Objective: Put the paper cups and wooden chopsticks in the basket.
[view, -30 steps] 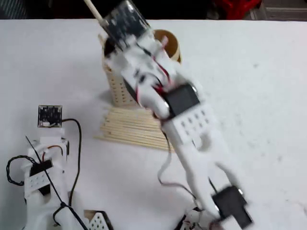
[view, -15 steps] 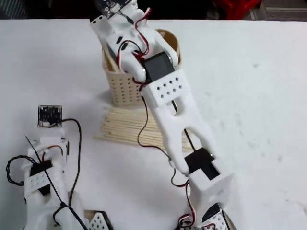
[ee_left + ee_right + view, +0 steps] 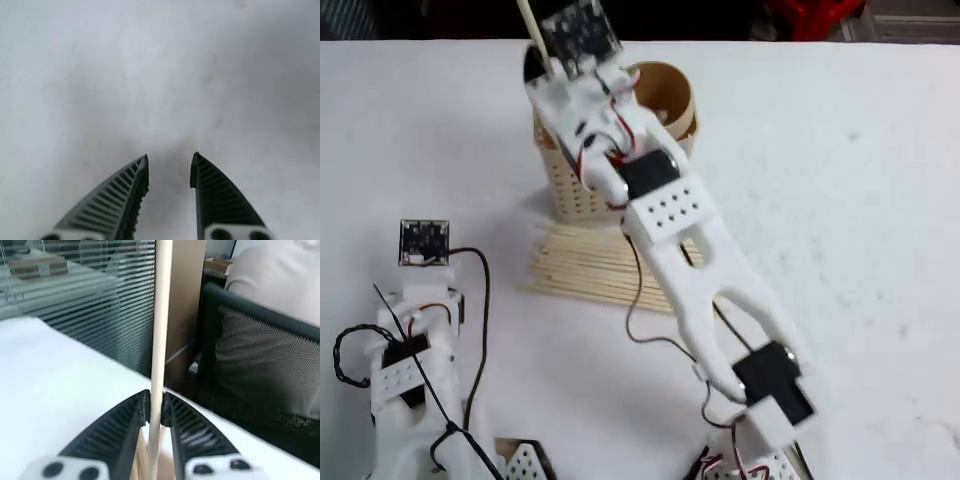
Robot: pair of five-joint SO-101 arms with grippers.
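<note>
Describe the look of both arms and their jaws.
Both arms are white plastic with black motor blocks. The right arm has a plate dotted with holes and red and black wires; the left arm trails a black cable. Each carries a dark circuit board at the wrist. The jaws are dark grey, ribbed and tapered to points.

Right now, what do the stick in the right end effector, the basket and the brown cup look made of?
Stick in the right end effector: unfinished wood by its look, pale, matte and evenly straight. Basket: probably cream plastic; its wall is a regular grid of small holes. Cup: likely paper, with a thin brown wall and a dull finish.
</note>
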